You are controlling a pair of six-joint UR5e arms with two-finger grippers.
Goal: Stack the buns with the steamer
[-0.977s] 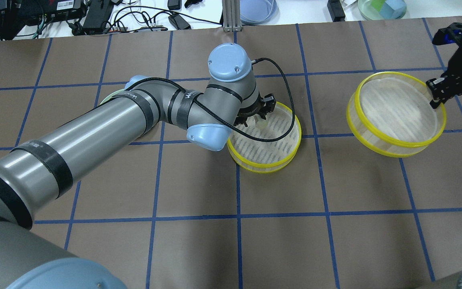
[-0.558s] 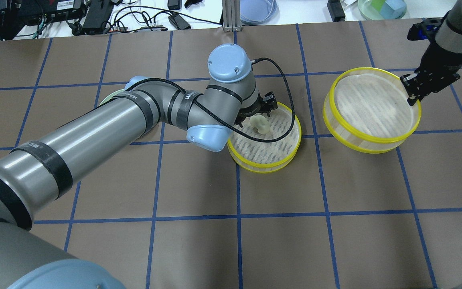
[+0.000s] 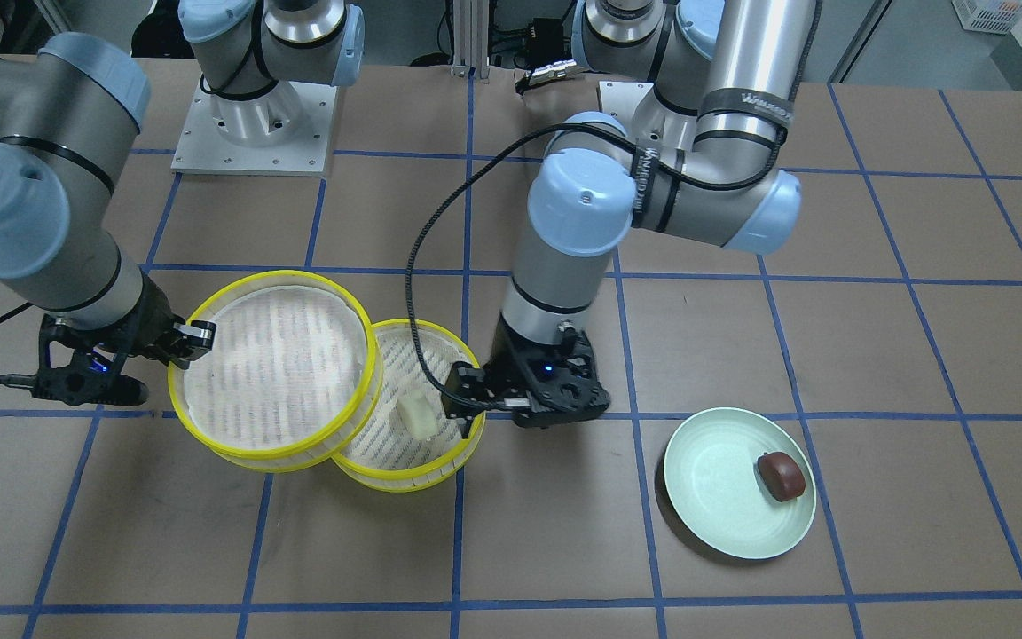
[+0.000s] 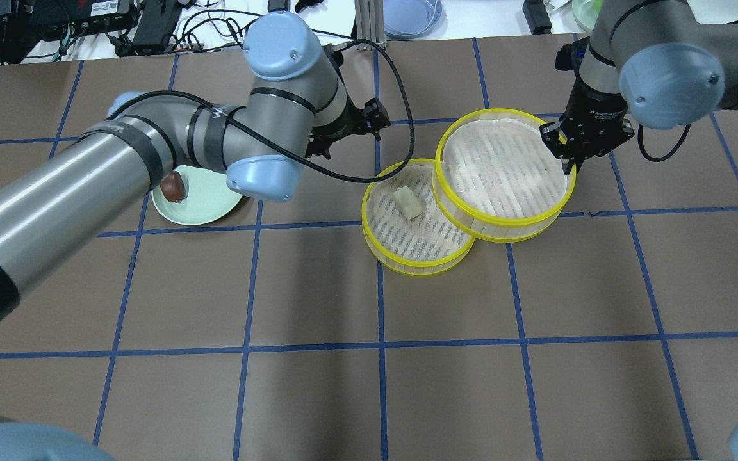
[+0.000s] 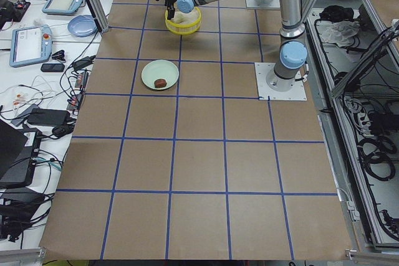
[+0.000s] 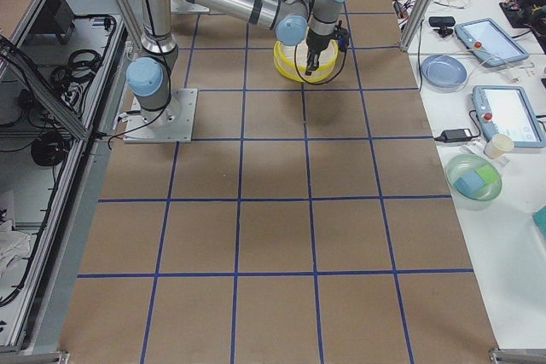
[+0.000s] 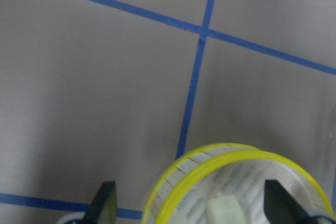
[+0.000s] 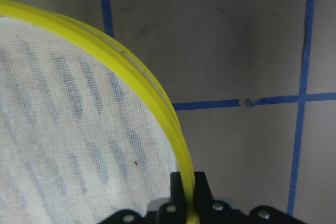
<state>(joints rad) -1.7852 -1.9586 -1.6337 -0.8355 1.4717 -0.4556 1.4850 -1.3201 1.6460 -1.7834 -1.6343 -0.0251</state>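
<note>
The cream bun (image 4: 408, 203) lies in the lower yellow-rimmed steamer tray (image 4: 407, 256); it also shows in the front view (image 3: 416, 415) and the left wrist view (image 7: 223, 211). My left gripper (image 4: 361, 127) is open and empty, raised beside that tray's rim (image 7: 210, 153). My right gripper (image 4: 567, 152) is shut on the rim of the second steamer tray (image 4: 503, 169) and holds it partly over the lower tray's side. In the right wrist view the fingers (image 8: 186, 192) pinch the yellow rim. The dark reddish-brown bun (image 4: 173, 186) sits on the pale green plate (image 4: 205, 205).
The plate (image 3: 715, 497) with the brown bun (image 3: 782, 475) stands on the robot's left side of the trays. Cables, tablets and dishes (image 4: 410, 16) lie on the white bench beyond the far table edge. Brown paper with blue grid lines covers the table.
My left gripper let go of the cream bun in the lower tray and pulled back up and away. My right gripper carried the second tray leftward until it overlaps the lower tray.
</note>
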